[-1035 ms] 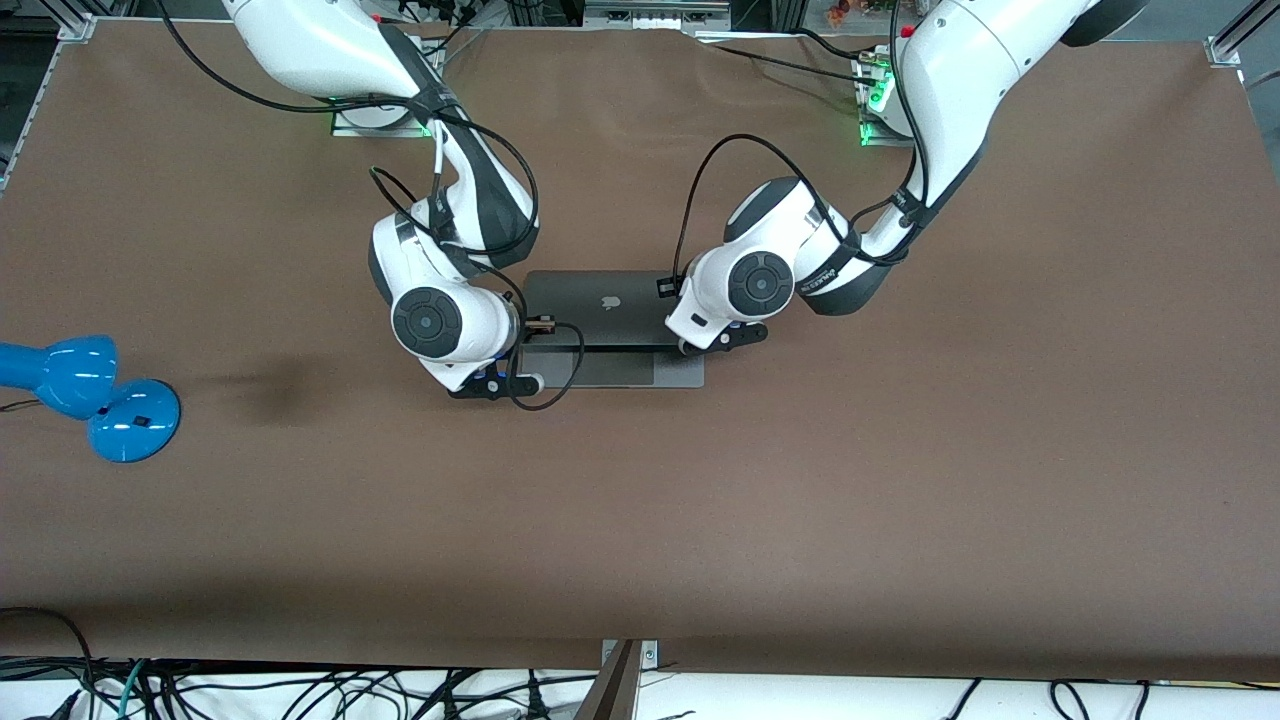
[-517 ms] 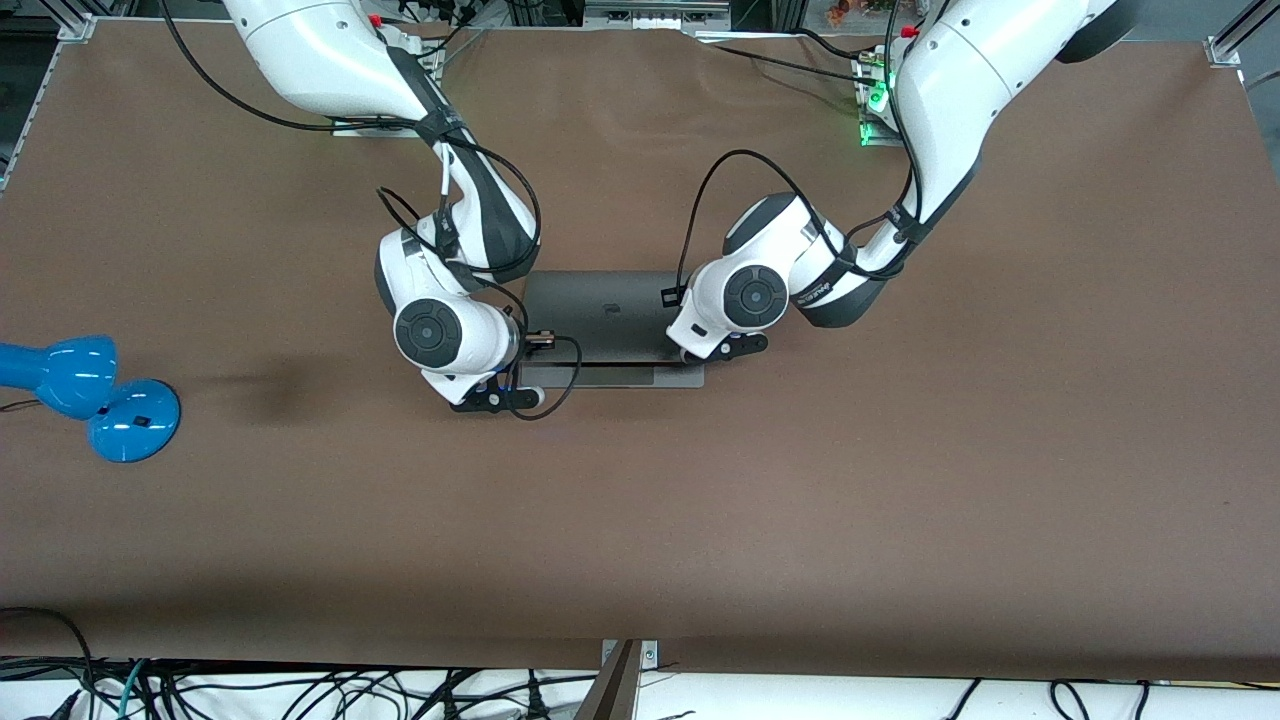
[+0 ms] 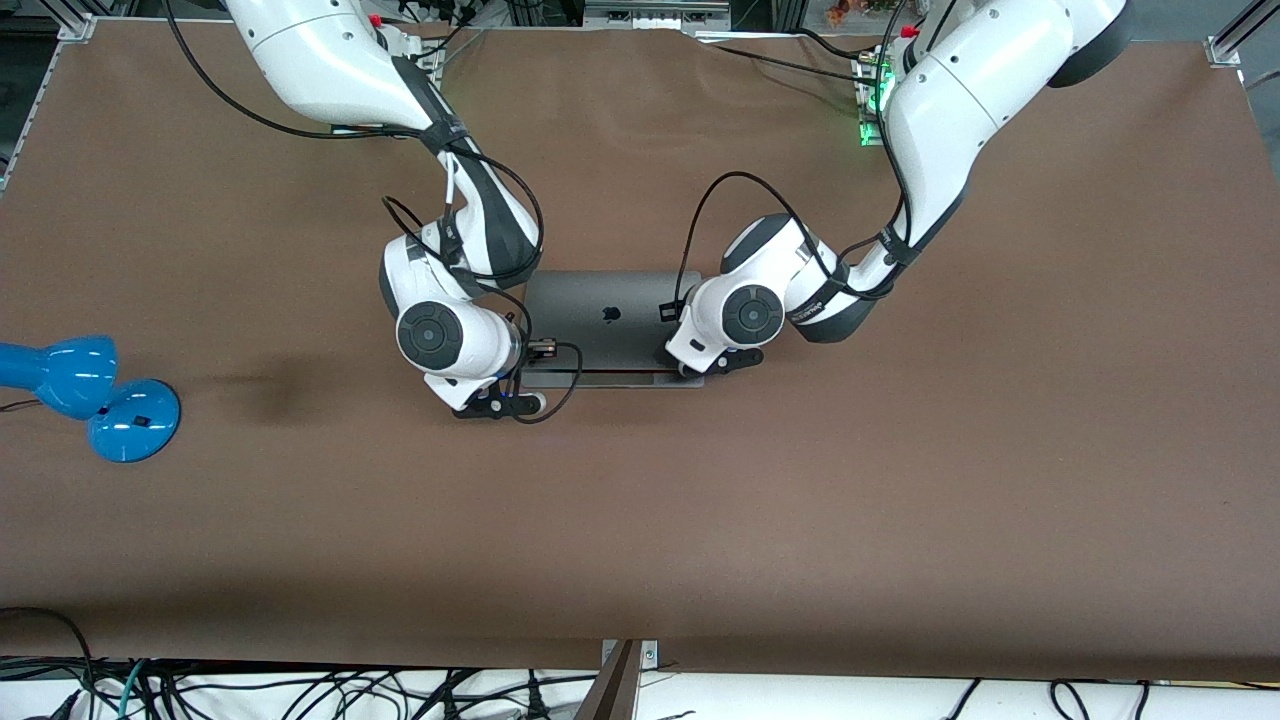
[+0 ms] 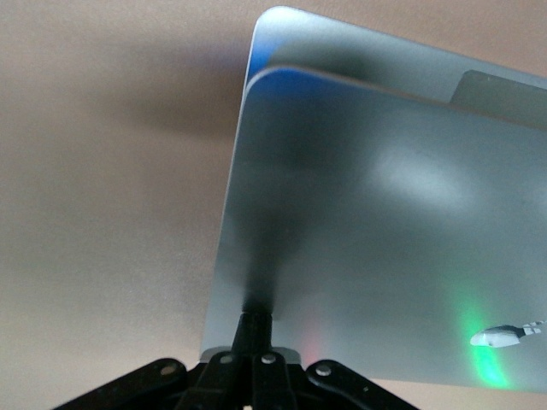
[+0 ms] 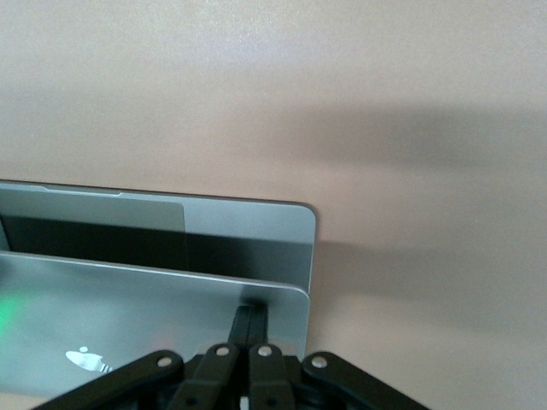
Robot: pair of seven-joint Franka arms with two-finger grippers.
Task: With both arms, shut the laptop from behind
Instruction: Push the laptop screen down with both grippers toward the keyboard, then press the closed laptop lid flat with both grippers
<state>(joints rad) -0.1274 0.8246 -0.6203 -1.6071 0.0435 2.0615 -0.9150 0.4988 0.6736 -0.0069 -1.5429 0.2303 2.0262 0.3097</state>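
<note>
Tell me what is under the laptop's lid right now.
Under the laptop lid, only a strip of the grey base shows, including part of the trackpad. The keyboard and screen are hidden by the lowered lid. Both shut claws, left and right, press on the lid.

A high front camera looks steeply down on the whole brown table (image 3: pixel 640 520) toward the arm bases, while each wrist camera peers closely along its own hand at the slim grey metal laptop (image 3: pixel 600 305) lid, which all three views share.
</note>
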